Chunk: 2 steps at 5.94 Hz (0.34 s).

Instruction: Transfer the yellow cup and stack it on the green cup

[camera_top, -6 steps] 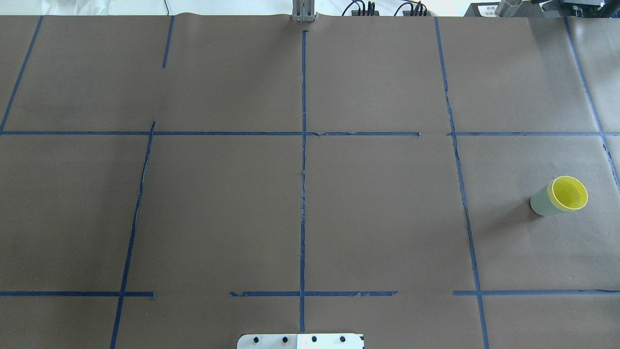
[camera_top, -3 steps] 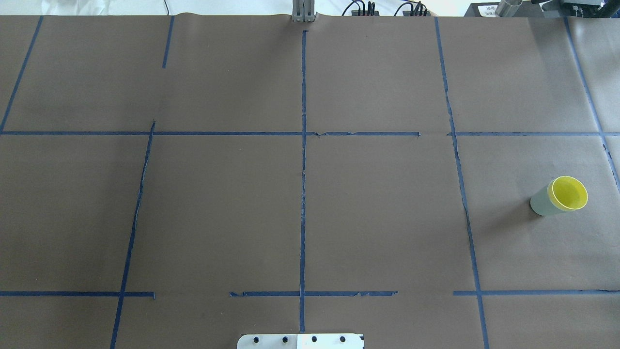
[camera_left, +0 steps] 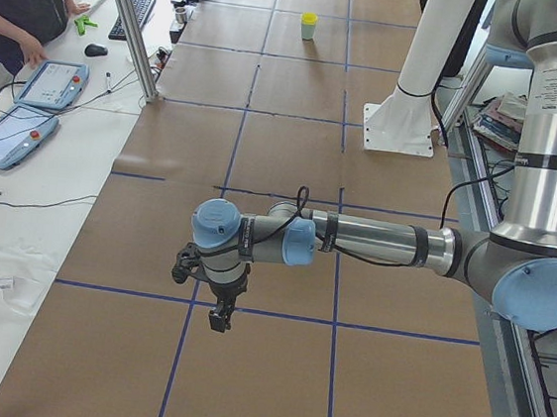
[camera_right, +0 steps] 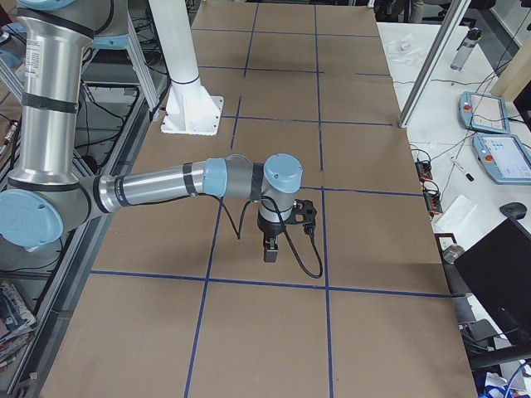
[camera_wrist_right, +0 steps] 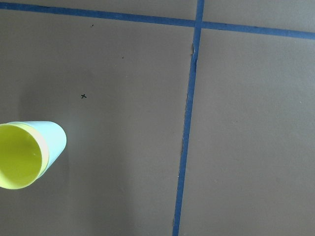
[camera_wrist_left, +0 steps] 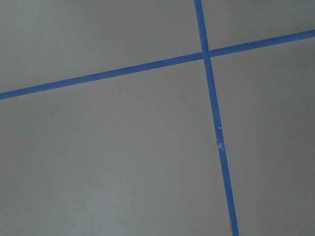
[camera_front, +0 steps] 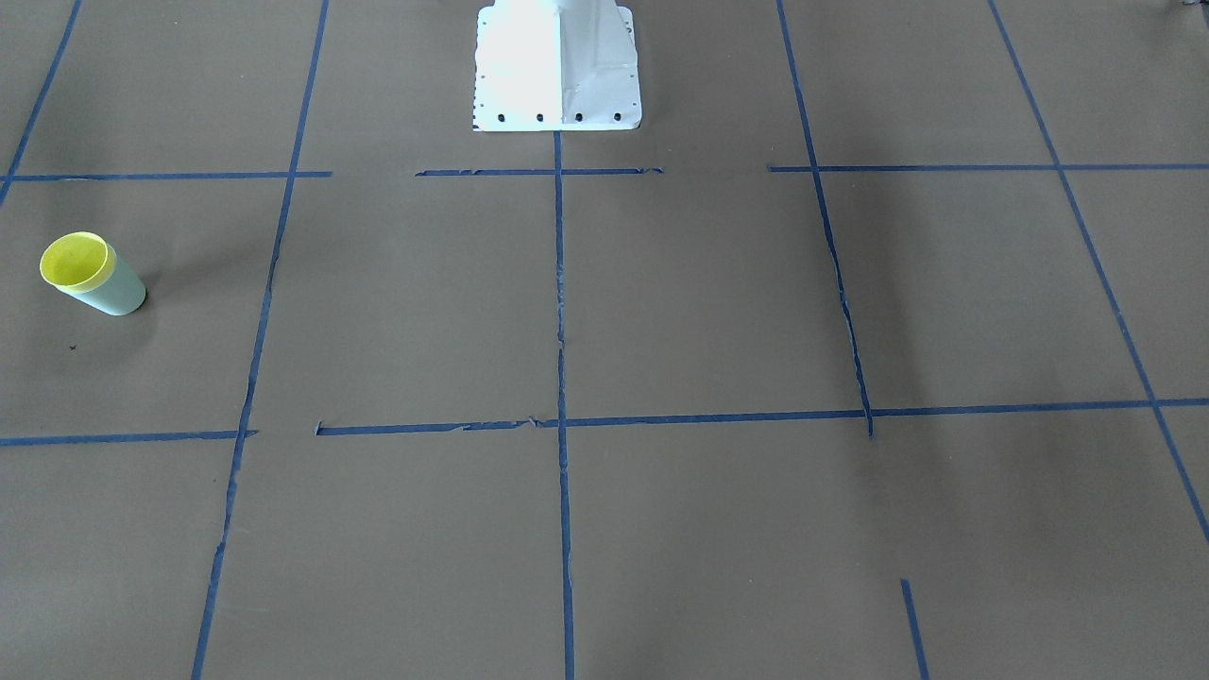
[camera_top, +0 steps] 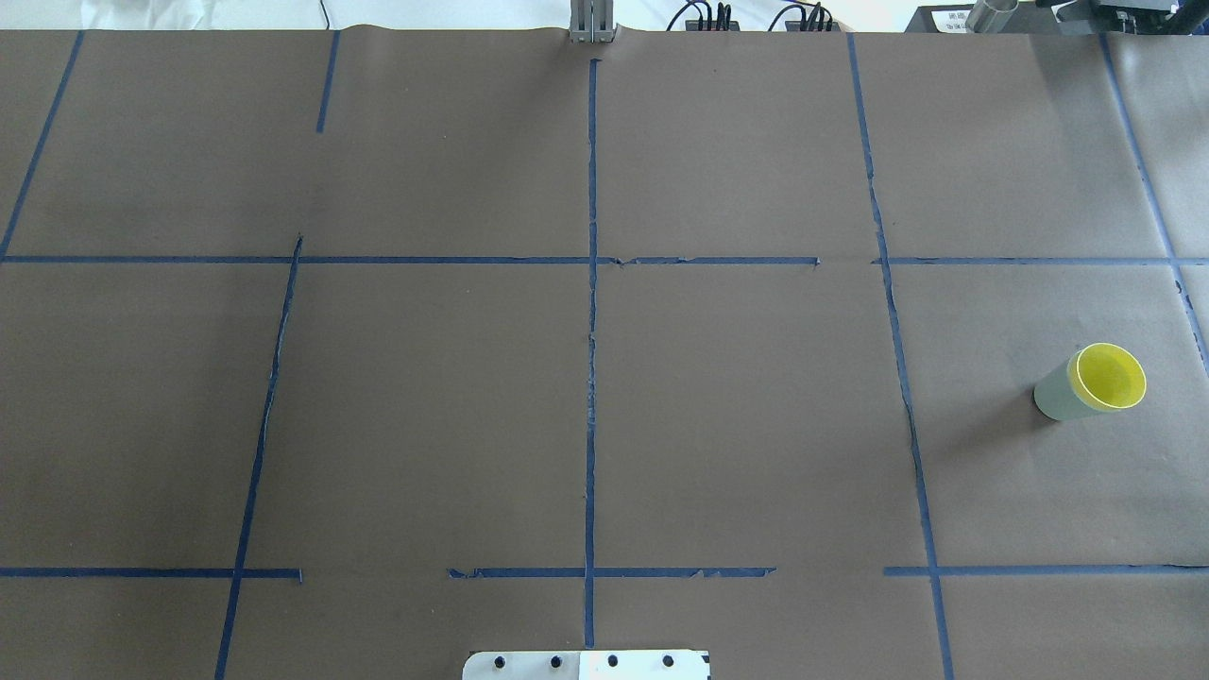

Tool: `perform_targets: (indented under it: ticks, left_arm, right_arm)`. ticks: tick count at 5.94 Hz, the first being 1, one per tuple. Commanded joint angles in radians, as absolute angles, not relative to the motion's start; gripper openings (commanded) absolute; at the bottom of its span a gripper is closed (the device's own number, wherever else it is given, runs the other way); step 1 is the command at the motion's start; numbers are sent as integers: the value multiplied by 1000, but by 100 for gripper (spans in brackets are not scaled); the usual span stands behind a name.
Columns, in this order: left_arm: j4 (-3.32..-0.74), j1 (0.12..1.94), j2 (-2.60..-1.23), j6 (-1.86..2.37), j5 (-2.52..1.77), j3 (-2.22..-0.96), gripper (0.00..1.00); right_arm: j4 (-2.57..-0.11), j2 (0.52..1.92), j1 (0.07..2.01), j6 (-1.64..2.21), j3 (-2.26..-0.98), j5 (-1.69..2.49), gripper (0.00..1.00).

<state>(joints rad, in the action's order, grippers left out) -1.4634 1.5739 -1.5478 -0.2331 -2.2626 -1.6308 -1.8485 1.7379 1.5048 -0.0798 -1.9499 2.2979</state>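
Noted left gripper (camera_left: 219,318) pointing straight down above the table (camera_top: 425,425), just over a blue tape line (camera_left: 267,314) toward the table's left end. Seen only from the side, so cannot tell how far apart its fingers stand. Found no cup in them.

Noted right gripper (camera_right: 270,250) likewise pointing straight down above the brown top, toward the right end and close to where two such lines cross. Again only a side view, so cannot tell the spread. Found no cup there either.

Found yellow cup (camera_top: 1110,376) seated inside green cup (camera_top: 1056,399), with only a narrow yellow band showing above the green rim. Found the pair upright on the table toward its right end, about midway between the robot-side edge and the operators' edge.

In the right wrist view, placed the pair at the lower left of the picture, off to one side, with no finger touching it. Placed it well apart from left gripper, toward the opposite end of the table.

Logged white base plate (camera_front: 557,66) at the middle of the robot-side edge.
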Motion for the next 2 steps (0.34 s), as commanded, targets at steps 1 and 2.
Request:
perform_targets:
  ticks: [1,2]
  left_arm:
    - [-1463,1574,-1548,-233,-2263,-1631,100]
    - [-1463,1574,-1548,-233,-2263,-1631,100]
  right_arm:
    - [-1848,1738,1505,-80,-1948,2298,100]
    - [-1850,1738,1505,-80,-1948,2299,100]
